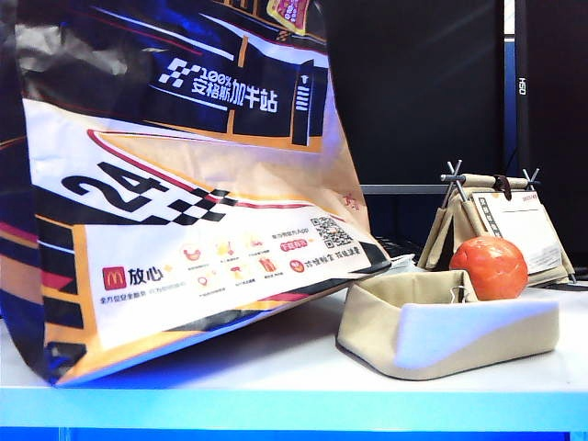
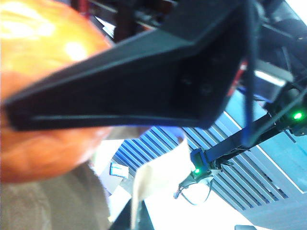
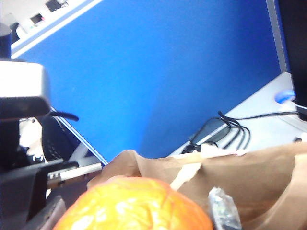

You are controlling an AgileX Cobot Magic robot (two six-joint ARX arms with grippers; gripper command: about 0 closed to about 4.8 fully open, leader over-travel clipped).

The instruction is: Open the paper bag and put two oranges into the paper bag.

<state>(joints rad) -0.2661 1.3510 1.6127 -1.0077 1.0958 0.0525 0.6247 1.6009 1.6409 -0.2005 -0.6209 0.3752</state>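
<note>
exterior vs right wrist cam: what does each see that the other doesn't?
Exterior only: the bag from its printed side, the tray, and the card rack behind it. No gripper shows.
Right wrist only: the bag's plain brown rim, cables, and the right gripper at an orange, grip unclear.
Both: the bag and an orange, maybe not the same one.
The left gripper, shut, shows in both wrist views, beside an orange.

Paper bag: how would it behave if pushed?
The bag stands tall and leaning, so it probably tips easily. Its creased paper likely flexes. Right gripper holds an orange above it; left gripper, shut, is beside that orange.
</note>
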